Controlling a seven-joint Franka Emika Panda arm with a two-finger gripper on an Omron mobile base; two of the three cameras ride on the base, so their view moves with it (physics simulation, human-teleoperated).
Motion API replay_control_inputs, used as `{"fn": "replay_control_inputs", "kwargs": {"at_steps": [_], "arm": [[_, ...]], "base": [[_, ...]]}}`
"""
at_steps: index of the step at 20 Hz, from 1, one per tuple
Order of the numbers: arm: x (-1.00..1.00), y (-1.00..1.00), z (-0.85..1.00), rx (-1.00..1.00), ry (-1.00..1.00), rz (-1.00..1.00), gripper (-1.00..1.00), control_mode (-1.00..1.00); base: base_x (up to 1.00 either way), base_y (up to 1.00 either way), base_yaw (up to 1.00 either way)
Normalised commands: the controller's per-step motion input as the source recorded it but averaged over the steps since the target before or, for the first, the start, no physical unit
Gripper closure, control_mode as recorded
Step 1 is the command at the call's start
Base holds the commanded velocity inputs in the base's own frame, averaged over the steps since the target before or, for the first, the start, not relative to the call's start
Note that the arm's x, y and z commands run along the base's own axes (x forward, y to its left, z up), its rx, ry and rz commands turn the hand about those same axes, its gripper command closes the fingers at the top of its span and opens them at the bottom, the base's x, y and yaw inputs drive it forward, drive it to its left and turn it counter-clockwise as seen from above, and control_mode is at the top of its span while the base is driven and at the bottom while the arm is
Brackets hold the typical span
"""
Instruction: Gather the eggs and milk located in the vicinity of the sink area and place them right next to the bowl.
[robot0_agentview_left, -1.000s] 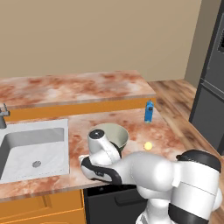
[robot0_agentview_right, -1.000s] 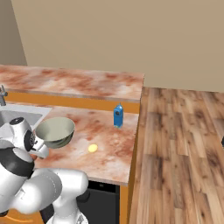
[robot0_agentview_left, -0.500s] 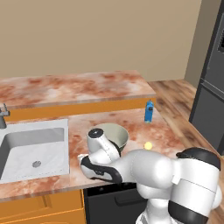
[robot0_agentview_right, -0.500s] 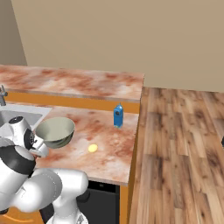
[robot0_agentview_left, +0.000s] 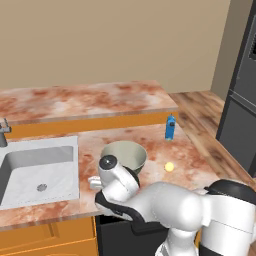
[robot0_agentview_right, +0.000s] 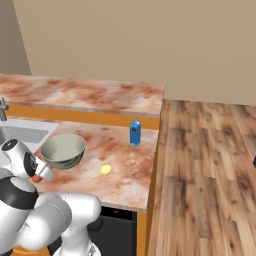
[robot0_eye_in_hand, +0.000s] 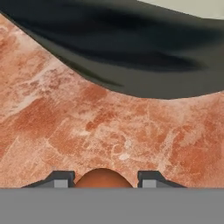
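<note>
The tool (robot0_eye_in_hand: 103, 180) was closed on the reddish-brown egg (robot0_eye_in_hand: 103, 178), which sat between its two dark fingertips (robot0_eye_in_hand: 61, 179) low over the marbled desk (robot0_eye_in_hand: 65, 127), just beside the dark outer wall of the bowl (robot0_eye_in_hand: 131, 52). From the right base camera the same egg (robot0_agentview_right: 36, 178) showed as a small red spot at the end of the arm, next to the pale grey-green bowl (robot0_agentview_right: 62, 150). The pale yellow egg (robot0_agentview_left: 169, 167) lay on the desk (robot0_agentview_left: 195, 155) near the bowl (robot0_agentview_left: 124, 155), on its side away from the sink (robot0_agentview_left: 40, 167). The blue milk carton (robot0_agentview_left: 170, 127) stood upright farther back, near the desk's far edge, apart from the bowl.
</note>
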Motion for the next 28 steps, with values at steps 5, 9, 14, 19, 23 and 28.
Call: {"fn": "replay_control_inputs", "kwargs": {"at_steps": [5,9,14,19,23,28], "arm": [[0.0,-0.02,0.09,0.0,-0.12,-0.12,1.0,-1.0],[0.01,-0.08,0.29,0.0,-0.04,-0.12,1.0,-1.0],[0.1,-0.03,0.15,-0.01,0.0,-0.07,1.0,-1.0],[0.06,-0.07,-0.03,-0.02,-0.01,0.0,1.0,-1.0],[0.18,-0.08,-0.11,-0.06,-0.05,0.0,1.0,-1.0],[0.12,-0.03,-0.04,-0.04,-0.06,0.0,1.0,-1.0]], "base": [[0.0,0.0,0.0],[0.0,0.0,0.0],[0.0,0.0,0.0],[0.0,0.0,0.0],[0.0,0.0,0.0],[0.0,0.0,0.0]]}}
